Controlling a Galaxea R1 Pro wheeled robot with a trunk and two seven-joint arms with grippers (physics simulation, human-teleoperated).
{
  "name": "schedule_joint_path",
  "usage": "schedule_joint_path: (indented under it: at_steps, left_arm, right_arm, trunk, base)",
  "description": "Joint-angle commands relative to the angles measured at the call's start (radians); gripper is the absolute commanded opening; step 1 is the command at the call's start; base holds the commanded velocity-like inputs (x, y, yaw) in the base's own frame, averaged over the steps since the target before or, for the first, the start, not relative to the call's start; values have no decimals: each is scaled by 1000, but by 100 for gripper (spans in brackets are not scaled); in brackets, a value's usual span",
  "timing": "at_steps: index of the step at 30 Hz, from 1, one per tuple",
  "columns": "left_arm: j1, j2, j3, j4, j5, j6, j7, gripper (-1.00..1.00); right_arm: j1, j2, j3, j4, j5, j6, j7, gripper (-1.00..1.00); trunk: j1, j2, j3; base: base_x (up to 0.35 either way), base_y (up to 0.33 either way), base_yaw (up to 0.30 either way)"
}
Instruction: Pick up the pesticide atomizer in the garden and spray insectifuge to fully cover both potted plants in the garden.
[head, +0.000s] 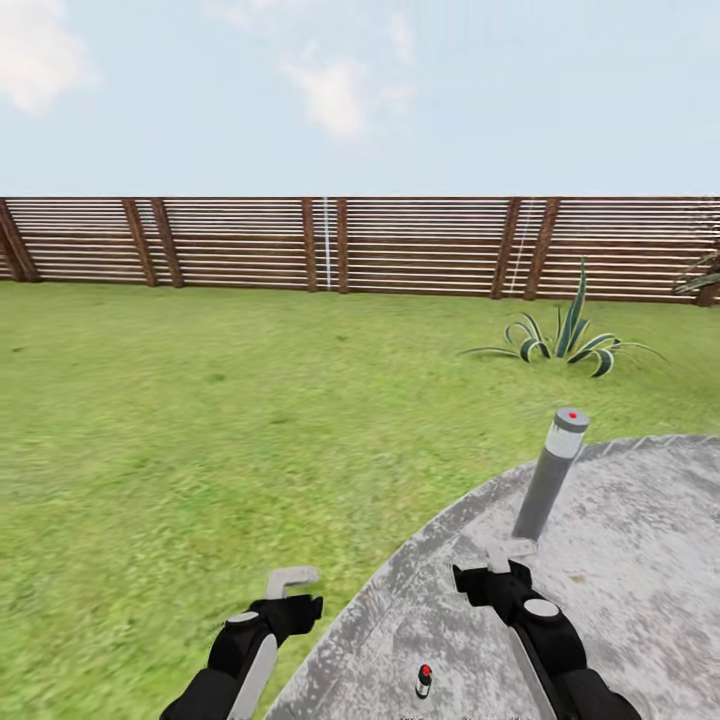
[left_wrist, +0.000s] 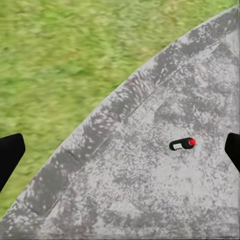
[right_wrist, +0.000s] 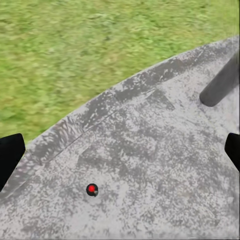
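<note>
The pesticide atomizer (head: 424, 681) stands on the mottled grey paved patio (head: 640, 540), just inside its curved edge, and it sits between my two grippers, below both and touching neither. My left gripper (head: 292, 577) hangs over the lawn (head: 200, 430) just off that patio edge; my right gripper (head: 510, 549) hangs over the paving, nearer the bollard lamp (head: 550, 480). From my left wrist the atomizer (left_wrist: 182, 144) reads as a small dark bottle with a pale band and a red dot at one end; from my right wrist I look down on its red dot (right_wrist: 92, 189) ringed in dark. In both wrist views my two dark fingertips (left_wrist: 11, 152) (right_wrist: 11, 152) sit far apart at opposite borders, so both jaws are spread with nothing between them. The paving is speckled stone with faint slab seams, its rim a smooth arc against coarse grass. I count one atomizer, one grey cylindrical bollard lamp with a red top, one striped spiky agave (head: 565, 340) on the lawn beyond the patio, and one brown slatted wooden fence (head: 360, 245) behind it.
</note>
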Motion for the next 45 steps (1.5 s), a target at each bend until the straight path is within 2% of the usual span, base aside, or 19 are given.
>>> schedule_joint_path:
  at_steps: [1, 5, 8, 13, 17, 23, 30, 31, 33, 34, 36, 42, 43, 44, 45]
  left_arm:
    - [-7, -1, 0, 18, 0, -3, -1, 100]
    - [-58, -5, -3, 130, -8, -10, -2, 100]
    - [-72, -4, -2, 161, -3, -46, -4, 100]
    - [-76, -4, -3, 179, -5, -109, -5, 100]
    - [-76, -5, -3, 180, -5, -111, -6, 100]
    - [-76, -4, -4, 180, -6, -109, -28, 100]
    - [-76, -4, -3, 177, -4, -109, -29, 100]
    - [-76, -3, -5, 155, -4, -110, -29, 100]
    - [-61, -2, -16, 52, -5, -104, -28, 100]
    - [-36, 1, -27, -17, -5, -99, -28, 100]
    - [-5, 8, -36, -92, -3, -86, -27, 100]
    - [6, 10, -39, -114, -1, -79, -27, 100]
    - [7, 10, -39, -114, -1, -79, -27, 100]
    - [7, 8, -39, -112, -1, -78, -27, 100]
    - [7, 8, -39, -112, -1, -78, -27, 100]
  right_arm:
    - [0, -1, -2, 0, 0, 0, 0, 100]
    - [-4, -2, -52, 0, 0, 2, 0, 100]
    - [-10, -2, -62, 0, 0, 7, 0, 100]
    - [-14, -2, -65, 0, 0, 9, 0, 100]
    - [-14, -2, -65, 1, 0, 7, 1, 100]
    - [-14, -2, -65, 3, -1, -3, 10, 100]
    - [-15, -2, -63, 0, -1, 7, 4, 100]
    - [-15, -2, -63, -1, -1, 7, 3, 100]
    - [-15, -3, -63, -4, 0, 9, 2, 100]
    - [-15, -3, -63, -4, 1, 15, 1, 100]
    - [-17, -4, -64, -6, 1, 53, 0, 100]
    - [-33, -4, -73, -5, 2, 87, -15, 100]
    - [-34, -4, -76, -5, 2, 87, -45, 100]
    - [-36, -3, -79, -5, 2, 88, -105, 100]
    - [-36, -3, -79, -5, 2, 88, -109, 100]
  trunk:
    - [0, 0, 0]
    - [0, 0, 0]
    - [0, 0, 0]
    - [0, 0, 0]
    - [0, 0, 0]
    - [0, 0, 0]
    - [0, 0, 0]
    - [0, 0, 0]
    - [0, 0, 0]
    - [0, 0, 0]
    - [0, 0, 0]
    - [0, 0, 0]
    - [0, 0, 0]
    - [0, 0, 0]
    - [0, 0, 0]
  base:
    - [0, 0, -294]
    - [0, 0, -294]
    - [0, 0, -294]
    - [0, 48, -294]
    - [0, 292, -248]
    - [0, 316, -16]
    - [0, 337, -283]
    - [0, 338, -292]
    - [0, 338, -293]
    - [0, 338, -293]
    - [0, 338, -293]
    - [0, 338, -293]
    - [0, 338, -293]
    - [0, 338, -293]
    - [0, 338, -293]
